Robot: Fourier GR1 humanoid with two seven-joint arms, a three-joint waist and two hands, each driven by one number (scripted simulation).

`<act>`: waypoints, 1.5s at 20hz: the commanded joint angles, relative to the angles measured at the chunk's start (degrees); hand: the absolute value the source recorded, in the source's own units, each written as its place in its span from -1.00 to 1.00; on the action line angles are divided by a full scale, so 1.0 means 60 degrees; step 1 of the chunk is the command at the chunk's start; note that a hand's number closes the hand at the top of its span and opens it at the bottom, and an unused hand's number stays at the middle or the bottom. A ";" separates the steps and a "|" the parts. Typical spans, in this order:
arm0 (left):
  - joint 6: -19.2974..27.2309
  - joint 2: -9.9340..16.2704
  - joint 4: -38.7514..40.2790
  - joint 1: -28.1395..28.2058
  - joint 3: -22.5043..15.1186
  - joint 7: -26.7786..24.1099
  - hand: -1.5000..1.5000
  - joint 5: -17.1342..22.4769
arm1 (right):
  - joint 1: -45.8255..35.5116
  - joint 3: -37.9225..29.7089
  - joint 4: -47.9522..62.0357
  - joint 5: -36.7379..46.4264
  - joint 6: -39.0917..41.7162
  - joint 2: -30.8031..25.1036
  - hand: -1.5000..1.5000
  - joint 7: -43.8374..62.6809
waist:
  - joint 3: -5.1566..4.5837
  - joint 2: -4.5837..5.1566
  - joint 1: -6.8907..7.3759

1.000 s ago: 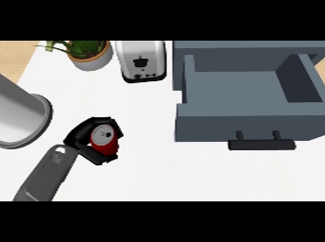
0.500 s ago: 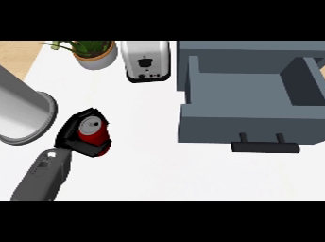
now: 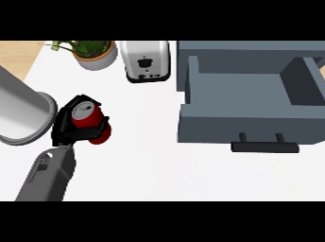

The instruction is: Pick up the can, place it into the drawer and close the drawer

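White countertop fills the view, and on its left half the red cylindrical can (image 3: 89, 120) sits wrapped in the black left hand (image 3: 71, 128), whose fingers are curled around its body so only the silver top and a slice of red side peek out. That top faces up toward the camera, so the can's long axis looks roughly upright, maybe leaning a touch. Now the relation that matters: the open grey drawer (image 3: 252, 124) lies well off to the can's right and a little farther back, its cavity facing up and its dark handle (image 3: 264, 146) pointing toward the robot. My read is that the carry must sweep rightward across bare counter, lifting over the drawer's front wall. Only the left arm is anywhere near; the right hand shows nowhere. Just left of the can stands a big grey cylinder (image 3: 12, 111). Behind are a white toaster (image 3: 146, 60) and a potted green plant (image 3: 92, 52).
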 commanded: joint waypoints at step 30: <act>0.5583 -0.1093 -0.3047 -0.5941 -0.4596 0.6837 1.00 -0.0244 | -0.0412 -0.0552 0.0192 -0.0511 0.0114 -0.0356 -1.00 0.0034 | -0.0009 0.0081 -0.0309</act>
